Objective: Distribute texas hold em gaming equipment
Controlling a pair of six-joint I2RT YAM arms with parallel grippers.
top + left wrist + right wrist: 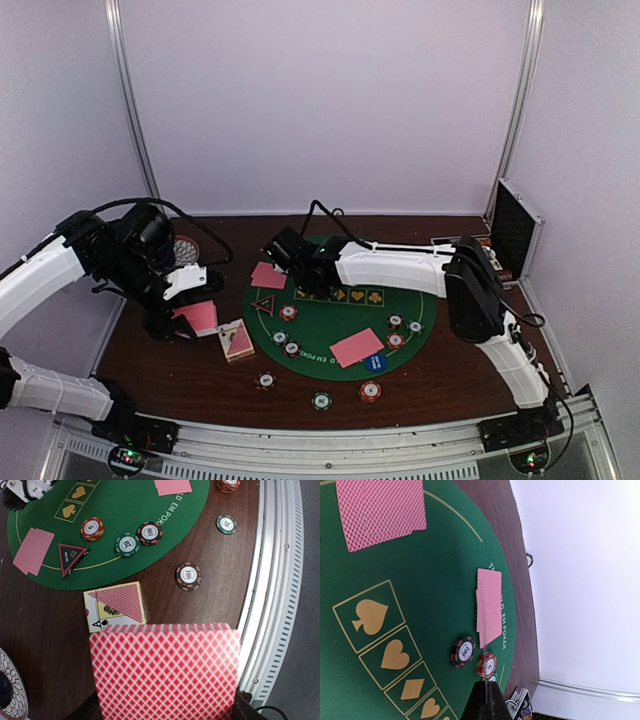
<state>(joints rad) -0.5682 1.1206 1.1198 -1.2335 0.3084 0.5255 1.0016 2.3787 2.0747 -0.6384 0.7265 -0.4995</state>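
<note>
Here the left gripper (185, 318) holds a pink deck of cards at frame left, above the table (440, 375). The right gripper (283, 252) is closed at the upper left of the mat (330, 325). Some chips (288, 313) lie around. What is inside the case (512, 232) at right is unclear.

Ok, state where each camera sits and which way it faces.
Top external: above, behind the bases, looking down on the green mat; both arms show.
Left wrist: above the held cards, facing the mat; fingers barely show.
Right wrist: low over the mat, looking along it; shut right gripper shows.
Shared: all see the cards by the mat's lettering.
</note>
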